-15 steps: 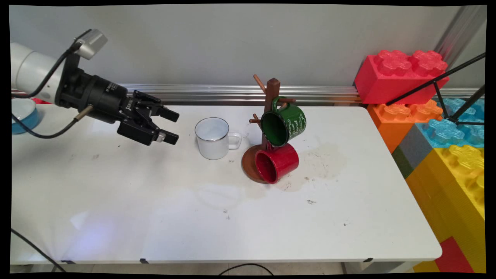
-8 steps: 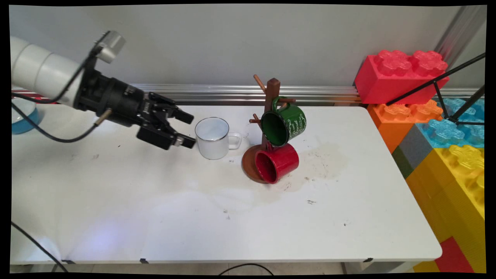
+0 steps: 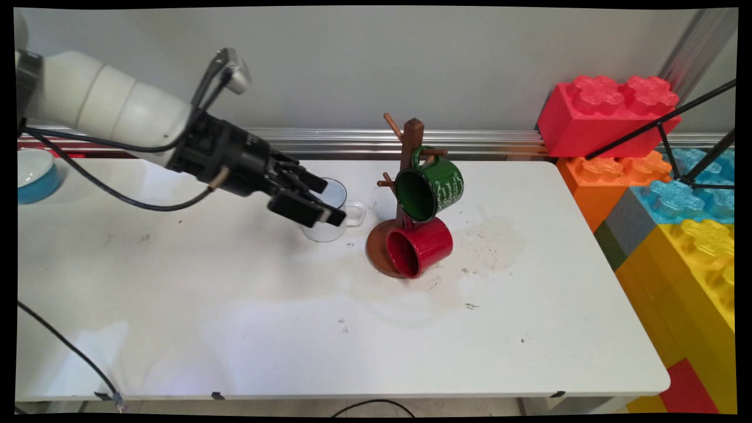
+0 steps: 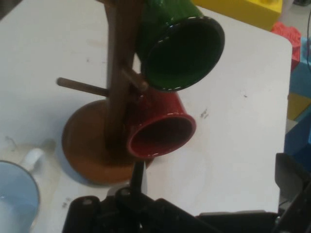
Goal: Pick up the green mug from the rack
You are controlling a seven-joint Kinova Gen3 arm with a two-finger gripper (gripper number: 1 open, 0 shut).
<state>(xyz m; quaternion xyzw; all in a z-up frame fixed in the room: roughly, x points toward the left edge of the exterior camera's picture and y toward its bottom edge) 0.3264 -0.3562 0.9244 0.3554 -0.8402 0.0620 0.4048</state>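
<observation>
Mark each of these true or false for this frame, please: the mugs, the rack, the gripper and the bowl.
1. The green mug hangs on the wooden mug rack. True.
2. The red mug stands upright on the table, apart from the rack. False: it lies on its side, low against the rack's post.
3. The gripper is at the white mug. True.
4. A blue bowl sits at the table's far left. True.
5. The white mug hangs on a peg. False: it stands on the table.
</observation>
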